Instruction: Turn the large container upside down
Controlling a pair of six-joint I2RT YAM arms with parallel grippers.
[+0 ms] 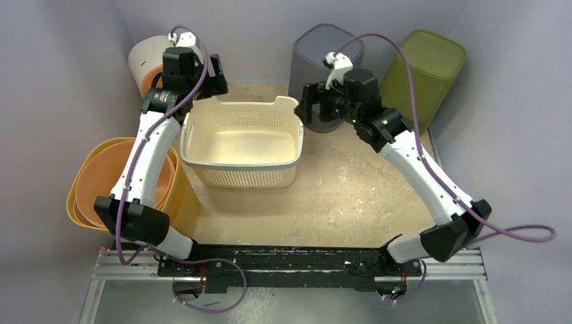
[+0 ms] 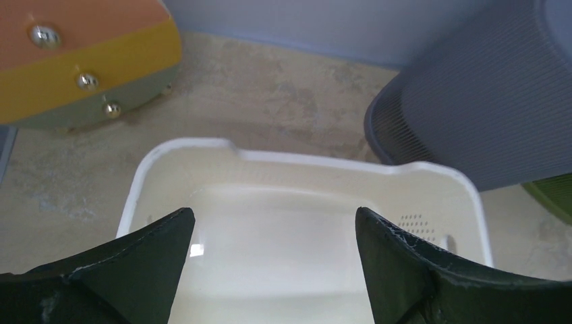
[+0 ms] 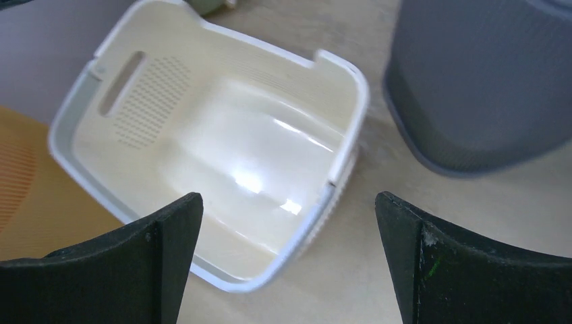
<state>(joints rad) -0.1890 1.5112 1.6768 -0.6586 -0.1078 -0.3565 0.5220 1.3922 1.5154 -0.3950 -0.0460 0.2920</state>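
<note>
Cream-white perforated plastic basket (image 1: 243,145) sits upright, mouth up, on the beige tabletop (image 1: 351,192). It lies a little toward 11 o'clock from the table's middle and has nothing inside. A slot handle shows in one short wall in the right wrist view.

The left gripper (image 2: 275,221) hangs above the basket's 11 o'clock corner. Its black fingers (image 2: 158,250) are spread wide with nothing between them, and the rim lies below them, apart. The right gripper (image 3: 289,202) hangs above the basket's 2 o'clock corner, between the basket and a dark grey ribbed plastic bin (image 1: 324,54). It too is spread wide and grips nothing.

The grey bin stands at 1 o'clock, just beside the basket's corner. An olive-green plastic bin (image 1: 425,67) stands at 2 o'clock, next to the grey one. A yellow plastic tub (image 1: 183,196) with an orange tub (image 1: 101,179) nested inside sits at 9 o'clock, close to the basket's left wall. A white-and-orange container (image 1: 145,62) lies at 11 o'clock, partly hidden behind the left arm.
</note>
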